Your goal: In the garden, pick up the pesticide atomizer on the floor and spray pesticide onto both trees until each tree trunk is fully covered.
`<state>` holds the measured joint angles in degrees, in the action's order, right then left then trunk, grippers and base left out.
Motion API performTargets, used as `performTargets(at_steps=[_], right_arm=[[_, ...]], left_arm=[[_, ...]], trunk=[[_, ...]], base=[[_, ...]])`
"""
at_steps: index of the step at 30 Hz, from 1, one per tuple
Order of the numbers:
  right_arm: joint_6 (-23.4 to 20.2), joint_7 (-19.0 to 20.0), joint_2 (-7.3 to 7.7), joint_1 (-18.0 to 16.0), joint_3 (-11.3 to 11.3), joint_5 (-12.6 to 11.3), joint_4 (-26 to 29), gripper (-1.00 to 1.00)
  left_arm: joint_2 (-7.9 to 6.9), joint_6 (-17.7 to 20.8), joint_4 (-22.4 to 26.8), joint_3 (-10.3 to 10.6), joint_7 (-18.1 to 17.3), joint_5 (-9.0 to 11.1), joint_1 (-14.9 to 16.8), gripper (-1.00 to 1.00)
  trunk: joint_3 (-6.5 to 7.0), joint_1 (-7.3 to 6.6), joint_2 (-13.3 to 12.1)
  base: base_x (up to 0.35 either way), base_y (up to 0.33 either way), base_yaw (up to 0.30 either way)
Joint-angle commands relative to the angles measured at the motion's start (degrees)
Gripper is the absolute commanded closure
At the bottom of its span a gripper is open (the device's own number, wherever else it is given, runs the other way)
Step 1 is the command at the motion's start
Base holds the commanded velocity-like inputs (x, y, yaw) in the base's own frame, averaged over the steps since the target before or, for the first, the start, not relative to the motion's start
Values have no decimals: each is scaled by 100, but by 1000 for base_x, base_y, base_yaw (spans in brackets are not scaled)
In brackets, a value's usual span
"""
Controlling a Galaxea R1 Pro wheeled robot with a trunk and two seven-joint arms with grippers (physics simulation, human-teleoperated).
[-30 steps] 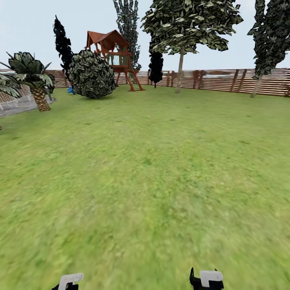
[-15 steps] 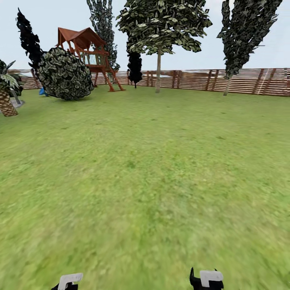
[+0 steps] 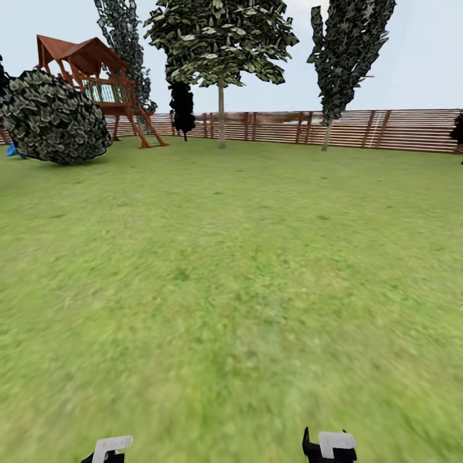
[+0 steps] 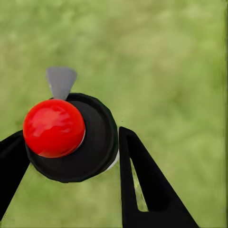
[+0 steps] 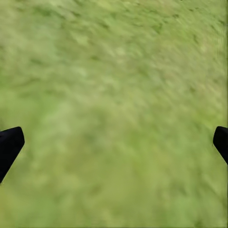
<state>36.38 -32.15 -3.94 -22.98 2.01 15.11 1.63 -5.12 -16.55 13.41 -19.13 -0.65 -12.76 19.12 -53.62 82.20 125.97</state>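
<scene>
In the left wrist view the pesticide atomizer (image 4: 71, 142) shows its red ball top, black round body and grey nozzle, and my left gripper (image 4: 71, 137) is shut on it, a black finger (image 4: 142, 180) on each side, above the grass. My right gripper (image 5: 114, 137) hangs open over bare lawn, only its fingertips (image 5: 9, 145) at the picture's edges. Far ahead in the garden, by the fence, stand two trees with bare pale trunks: one upright trunk (image 3: 220, 116) and one leaning trunk (image 3: 327, 132). At this distance I can make out no white specks on the bark.
Green lawn (image 3: 231, 270) stretches ahead to a brown slatted fence (image 3: 386, 128). A big round shrub (image 3: 54, 116) and a wooden play tower (image 3: 96, 77) stand at the far left, with a dark narrow tree (image 3: 182, 106) beside the fence.
The whole head view has swung to the right: shrub, tower and trees have slid leftward in the picture and the palm has left it. Both arms keep their place in the picture.
</scene>
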Motion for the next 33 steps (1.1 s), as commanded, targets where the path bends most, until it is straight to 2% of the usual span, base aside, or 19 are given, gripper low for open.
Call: performTargets(at_steps=[1, 10, 12, 14, 16, 18, 33], right_arm=[[-7, -55, -1, -4, 19, 40, -10, -100], [-8, -34, 7, -4, 27, 62, -14, -100], [-8, 339, 13, -4, 24, 62, -14, -100], [-8, 1014, 45, -4, 17, 57, -7, -100], [-8, 1565, 171, -4, 12, 45, 0, -100], [-8, 1777, 258, -4, 11, 38, 4, -100], [-8, 1832, 279, -4, -2, 43, 12, -100]], left_arm=[[2, -24, -5, -47, -5, -60, 4, 100], [2, -24, -6, -47, -5, -60, 4, 100], [2, -24, -7, -47, -5, -60, 4, 100], [2, -24, -11, -47, -5, -60, 4, 100], [2, -24, -13, -47, -5, -58, 4, 100], [5, -24, -18, -47, -5, -55, 4, 100], [11, -30, -49, -47, -5, -52, 4, 100]], trunk=[[-5, 3, 2], [-5, 3, 2], [-5, 3, 2], [-5, 3, 2], [-5, 3, 2], [-5, 3, 2], [-5, 3, 2]], base=[[337, 54, -44], [337, 90, -6], [337, 96, 0], [337, 96, 0], [337, 96, 0], [337, 94, 0], [338, 10, 0]])
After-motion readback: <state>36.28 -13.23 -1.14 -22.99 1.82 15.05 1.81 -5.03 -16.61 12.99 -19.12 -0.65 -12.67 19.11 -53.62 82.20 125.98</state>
